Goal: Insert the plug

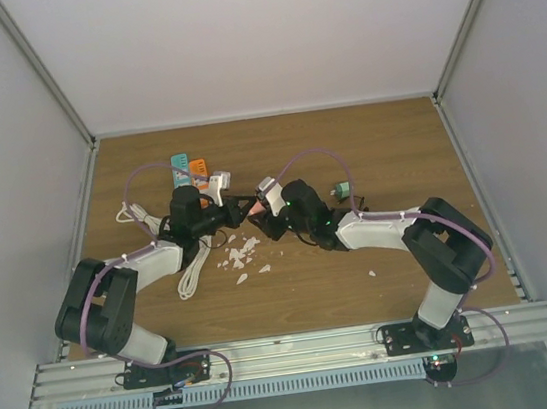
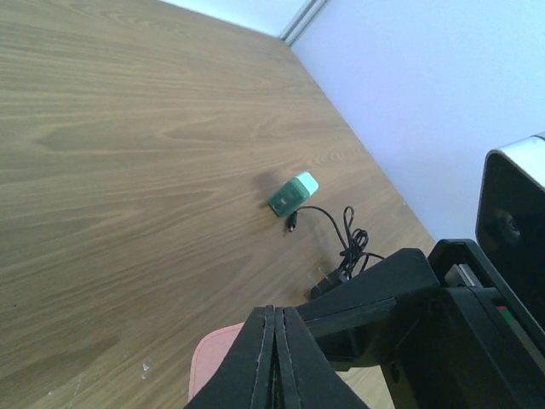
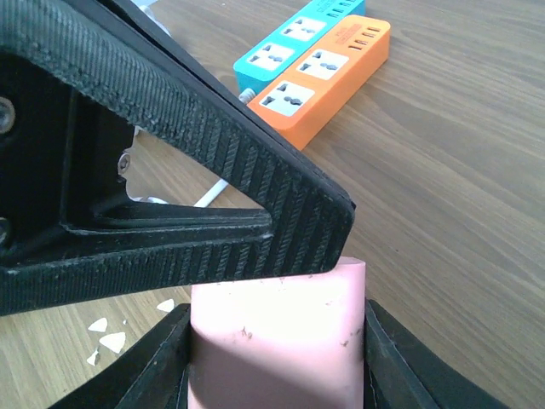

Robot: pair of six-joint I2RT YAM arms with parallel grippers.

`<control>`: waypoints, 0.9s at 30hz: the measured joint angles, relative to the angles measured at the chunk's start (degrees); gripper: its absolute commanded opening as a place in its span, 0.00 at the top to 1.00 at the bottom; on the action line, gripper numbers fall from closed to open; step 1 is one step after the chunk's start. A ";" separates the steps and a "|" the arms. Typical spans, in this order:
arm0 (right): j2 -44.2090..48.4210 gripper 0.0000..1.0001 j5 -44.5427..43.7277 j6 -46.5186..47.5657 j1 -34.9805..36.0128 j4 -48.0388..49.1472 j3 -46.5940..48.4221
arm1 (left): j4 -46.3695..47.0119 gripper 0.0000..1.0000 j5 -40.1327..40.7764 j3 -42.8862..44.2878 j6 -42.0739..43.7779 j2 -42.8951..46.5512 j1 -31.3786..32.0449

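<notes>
Slightly toward the wood-grain table's (image 1: 397, 148) front edge, small white flakes (image 1: 243, 254) and a looped white cable (image 1: 196, 270) are lying; mid-table, the right gripper (image 3: 274, 328) is clamping a smooth, pale pink rectangular plug block (image 3: 281, 362) between its black fingers, while the left gripper (image 2: 275, 322), ribbed wedge fingers pressed flat together, is crossing over the block's far end. Toward the far left corner, a glossy teal power strip (image 3: 298, 32) and an orange power strip (image 3: 330, 72) are lying side by side, touching. The left gripper is hiding the block's far end, so its prongs cannot be made out.
</notes>
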State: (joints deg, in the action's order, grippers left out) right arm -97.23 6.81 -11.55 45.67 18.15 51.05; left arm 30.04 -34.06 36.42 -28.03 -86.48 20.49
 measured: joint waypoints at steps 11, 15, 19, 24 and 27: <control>0.00 0.98 -2.25 1.88 0.79 -0.15 0.68 | -2.34 0.20 1.09 0.17 0.02 -0.11 -0.02; -1.20 0.98 -7.61 6.23 4.33 -0.35 2.29 | -6.80 0.25 2.86 2.86 -0.11 -1.05 -0.72; -4.72 0.98 -9.90 11.45 7.08 -0.66 4.68 | -8.85 0.56 2.12 5.31 -0.57 -3.17 -1.11; -5.81 0.97 -9.07 15.50 6.67 -2.71 4.96 | -12.79 0.62 0.44 6.49 -0.35 -4.59 -1.14; -5.57 0.97 -7.80 16.74 6.12 -3.23 4.96 | -14.14 0.58 -0.52 7.02 -0.37 -4.61 -1.64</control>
State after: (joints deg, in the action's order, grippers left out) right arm -102.80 -0.99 5.19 51.79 14.92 56.01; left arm 15.90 -34.59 43.44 -28.40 -91.09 18.85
